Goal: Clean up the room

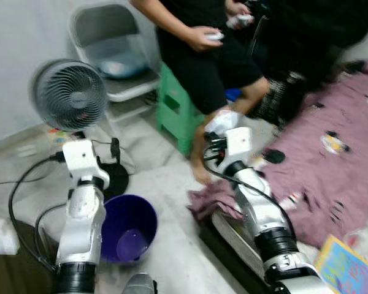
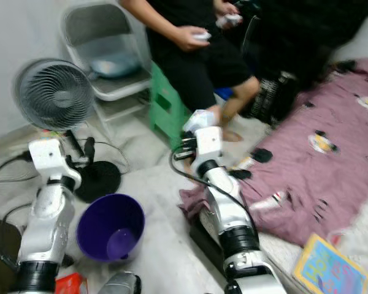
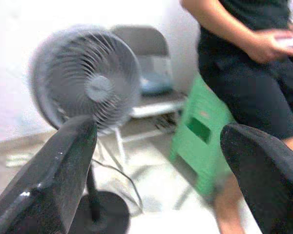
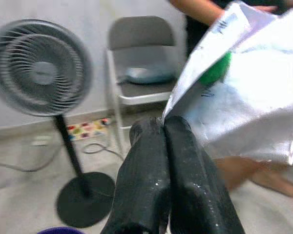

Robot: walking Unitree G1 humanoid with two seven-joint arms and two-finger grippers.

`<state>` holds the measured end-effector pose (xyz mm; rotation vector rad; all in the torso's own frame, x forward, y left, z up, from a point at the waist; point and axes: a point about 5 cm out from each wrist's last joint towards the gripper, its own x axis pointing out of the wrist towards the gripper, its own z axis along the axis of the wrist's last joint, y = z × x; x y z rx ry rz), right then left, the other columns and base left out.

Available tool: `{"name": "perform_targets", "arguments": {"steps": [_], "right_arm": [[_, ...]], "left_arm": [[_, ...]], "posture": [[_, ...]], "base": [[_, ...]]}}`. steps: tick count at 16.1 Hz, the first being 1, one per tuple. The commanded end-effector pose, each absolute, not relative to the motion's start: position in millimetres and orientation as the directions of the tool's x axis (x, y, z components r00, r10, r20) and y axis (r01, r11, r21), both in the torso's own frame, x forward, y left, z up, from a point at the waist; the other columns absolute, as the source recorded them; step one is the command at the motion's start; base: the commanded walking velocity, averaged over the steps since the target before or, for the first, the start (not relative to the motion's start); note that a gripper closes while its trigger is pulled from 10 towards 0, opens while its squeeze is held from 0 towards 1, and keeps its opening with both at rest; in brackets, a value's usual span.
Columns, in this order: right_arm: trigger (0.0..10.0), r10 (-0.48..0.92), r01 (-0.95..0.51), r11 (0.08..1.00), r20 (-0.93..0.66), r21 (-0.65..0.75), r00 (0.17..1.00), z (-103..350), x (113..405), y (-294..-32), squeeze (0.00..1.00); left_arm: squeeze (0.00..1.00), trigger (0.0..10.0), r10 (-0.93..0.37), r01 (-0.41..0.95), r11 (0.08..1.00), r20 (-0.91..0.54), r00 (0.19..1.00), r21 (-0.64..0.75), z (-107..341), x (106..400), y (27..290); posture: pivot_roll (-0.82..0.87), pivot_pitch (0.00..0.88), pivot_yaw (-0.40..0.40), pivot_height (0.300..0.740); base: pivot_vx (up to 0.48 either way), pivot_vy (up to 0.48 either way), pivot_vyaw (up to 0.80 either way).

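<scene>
Pale floor [image 1: 165, 184]: grey pedestal fan [image 1: 69, 95], folding chair [image 1: 110, 49], green plastic stool [image 1: 175, 107] with a seated person [image 1: 202, 55], purple bucket [image 1: 130, 228] near the left arm. Bed with mauve printed cover [image 1: 331, 159] on the right. Right pincer [image 4: 163, 127] pressed together on the edge of a crinkled silvery wrapper [image 4: 244, 92] with a green patch, held up in the air near the person's knee, well forward of the bucket. Left pincer [image 3: 158, 146] wide apart and empty, aimed at the fan and stool.
</scene>
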<state>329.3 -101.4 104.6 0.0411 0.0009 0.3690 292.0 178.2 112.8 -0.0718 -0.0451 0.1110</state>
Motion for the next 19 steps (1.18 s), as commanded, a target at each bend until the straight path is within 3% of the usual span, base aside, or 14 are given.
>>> {"name": "perform_targets", "arguments": {"steps": [1,5,10,19], "right_arm": [[10.0,0.350,-0.351,0.936,0.026,0.033,0.936,111.7,333.8,-105.2,0.00],[10.0,0.368,-0.370,0.928,0.057,0.037,0.928,123.4,339.6,-97.2,0.00],[10.0,0.394,-0.396,0.917,0.049,0.053,0.918,120.4,338.2,-87.6,0.00],[10.0,0.379,-0.380,0.923,0.019,0.069,0.925,107.7,329.6,-88.6,0.00]], "left_arm": [[0.00,10.0,0.109,-0.106,0.993,0.063,0.992,-0.061,119.2,294.4,176.3],[0.00,10.0,0.115,-0.113,0.993,0.100,0.988,-0.031,129.9,292.7,177.6],[0.00,10.0,0.111,-0.110,0.993,0.041,0.993,-0.044,113.3,284.7,177.6],[0.00,10.0,0.034,-0.034,0.999,0.012,0.999,-0.031,107.5,280.4,176.8]], "posture": [[0.08,0.000,-0.013,0.740],[0.10,0.012,-0.032,0.740],[0.09,0.000,-0.031,0.740],[0.06,0.000,-0.016,0.740]], "base": [[0.000,0.000,0.80],[0.000,0.000,0.80],[0.000,0.000,0.80],[0.000,0.000,0.77]]}}
